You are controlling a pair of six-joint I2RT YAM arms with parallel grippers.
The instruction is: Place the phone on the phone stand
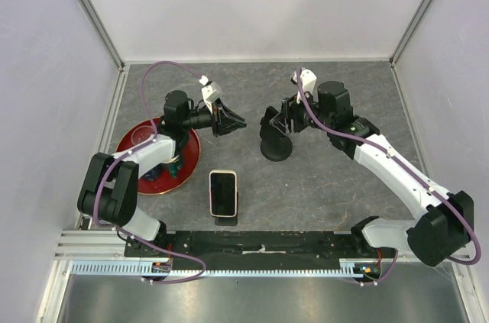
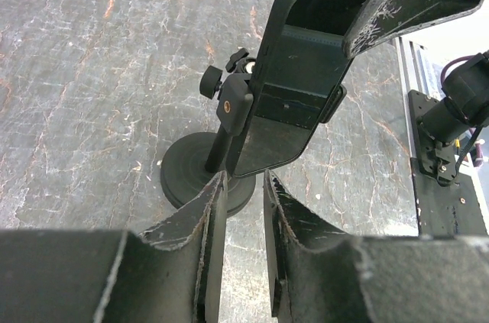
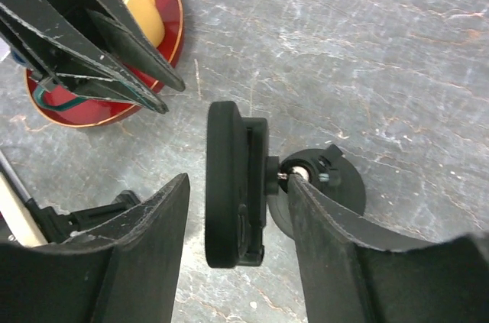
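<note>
Two sets of jaws gape empty (right astride the cradle (image 3: 235,185)) at one phone stand (image 1: 275,147); one phone (image 1: 223,193) lies apart.

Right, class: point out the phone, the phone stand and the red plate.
phone (image 1: 223,192), top view, screen centre.
phone stand (image 1: 276,152), top view, round base.
red plate (image 1: 126,140), top view, left rim.

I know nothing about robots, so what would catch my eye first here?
The left gripper and right gripper, both open, face each other over the middle of the grey table, the right one straddling the cradle of a black phone stand. A white-edged phone lies near the front edge, apart from both. On the left, a bright red plate holds a yellow cup.
</note>
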